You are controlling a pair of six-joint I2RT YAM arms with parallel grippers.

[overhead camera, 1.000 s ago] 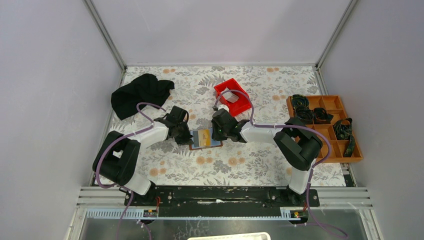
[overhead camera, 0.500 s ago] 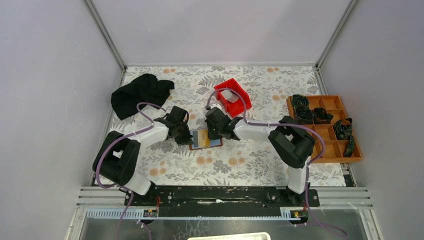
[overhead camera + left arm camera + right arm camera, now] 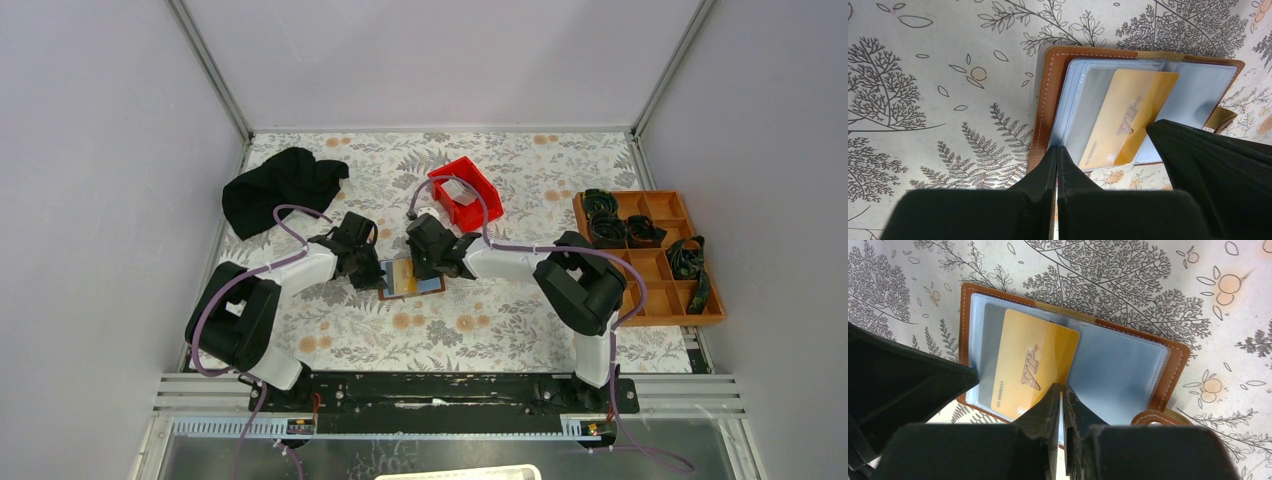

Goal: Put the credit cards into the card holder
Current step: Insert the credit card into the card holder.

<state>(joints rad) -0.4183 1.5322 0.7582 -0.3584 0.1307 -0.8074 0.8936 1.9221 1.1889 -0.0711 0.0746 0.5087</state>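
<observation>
Right wrist | right gripper nearly closed at gold card edge, grip unclear | card holder is pinned by closed left gripper | card is best kept flat, pushed slowly.

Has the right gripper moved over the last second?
Yes. In the top view the right gripper has shifted left, away from the orange tray and further over the open card holder.
</observation>
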